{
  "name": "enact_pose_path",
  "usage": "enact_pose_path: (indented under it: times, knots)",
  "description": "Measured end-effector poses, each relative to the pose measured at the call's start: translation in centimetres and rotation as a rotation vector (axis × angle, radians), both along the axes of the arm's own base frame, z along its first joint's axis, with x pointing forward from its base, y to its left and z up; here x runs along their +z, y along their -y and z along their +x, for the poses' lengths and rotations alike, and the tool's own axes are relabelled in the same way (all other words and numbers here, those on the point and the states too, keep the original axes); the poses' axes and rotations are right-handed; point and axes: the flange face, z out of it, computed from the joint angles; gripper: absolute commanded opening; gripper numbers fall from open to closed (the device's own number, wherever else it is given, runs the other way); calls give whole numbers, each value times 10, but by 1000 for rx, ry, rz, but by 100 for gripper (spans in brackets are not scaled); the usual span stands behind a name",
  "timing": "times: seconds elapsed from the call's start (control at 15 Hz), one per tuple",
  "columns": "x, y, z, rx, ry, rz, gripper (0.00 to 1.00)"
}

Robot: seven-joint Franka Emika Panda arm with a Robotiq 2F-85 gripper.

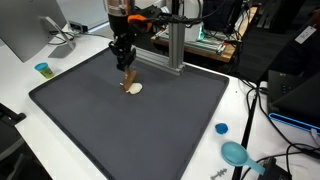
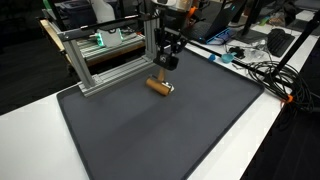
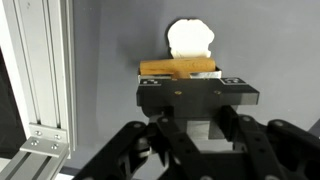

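Note:
A short wooden cylinder (image 3: pixel 180 68) lies by a flat white piece of dough on the dark grey mat (image 1: pixel 140 130). In both exterior views it sits directly under the arm, brown. My gripper (image 3: pixel 190 80) reaches straight down towards it, and its jaws are closed across the wooden handle. In the exterior views the gripper (image 1: pixel 125 68) (image 2: pixel 166 62) stands upright, with its tips at the handle, above the cylinder. The grip surfaces themselves are hidden behind the black fingers.
An aluminium frame (image 1: pixel 165 50) (image 2: pixel 100 60) (image 3: pixel 40 80) stands at the mat's far edge, close beside the gripper. A small yellow-green cup (image 1: pixel 43 69), a blue lid (image 1: pixel 221 128) and a teal scoop-like thing (image 1: pixel 236 153) lie on the white table. Cables (image 2: pixel 265 75) run along one side.

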Motion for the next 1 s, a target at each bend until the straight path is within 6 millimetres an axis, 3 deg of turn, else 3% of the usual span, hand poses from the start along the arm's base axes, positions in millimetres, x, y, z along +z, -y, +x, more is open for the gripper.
enact_pose_path:
  times: [0.13, 0.47, 1.0]
  knots:
    - [-8, -3, -3, 6, -19, 19, 21]
    - [-2, 0, -4, 31, -25, 75, 21]
    - [3, -15, -12, 105, -44, 168, 21]
